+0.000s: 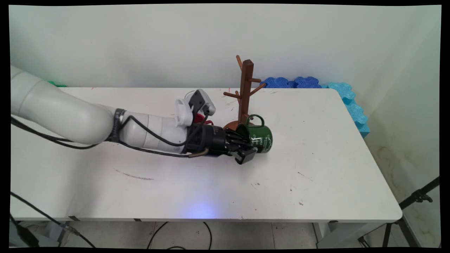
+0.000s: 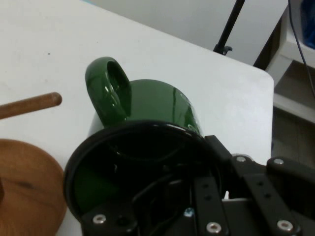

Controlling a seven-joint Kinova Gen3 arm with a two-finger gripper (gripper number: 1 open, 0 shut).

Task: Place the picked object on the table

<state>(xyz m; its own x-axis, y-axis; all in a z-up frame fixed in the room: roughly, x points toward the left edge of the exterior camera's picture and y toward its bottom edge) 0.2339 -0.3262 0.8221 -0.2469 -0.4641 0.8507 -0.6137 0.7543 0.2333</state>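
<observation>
The arm is stretched low and level over the desk (image 1: 316,182) from its left edge. The tool (image 1: 246,147) is clamped on the rim of a green mug (image 1: 262,137) held sideways near the desk's middle, handle up, beside the wooden mug tree (image 1: 245,92). White lettering on the mug cannot be read. Blue foam pieces (image 1: 348,95) lie along the far right corner.

Your tool (image 1: 246,146) lies low over the white surface (image 1: 316,182), closed on the rim of a green mug (image 1: 261,136) held tipped on its side, handle up. Just behind the mug stands a brown wooden mug tree (image 1: 245,92); something red (image 1: 199,118) shows behind the wrist.
</observation>
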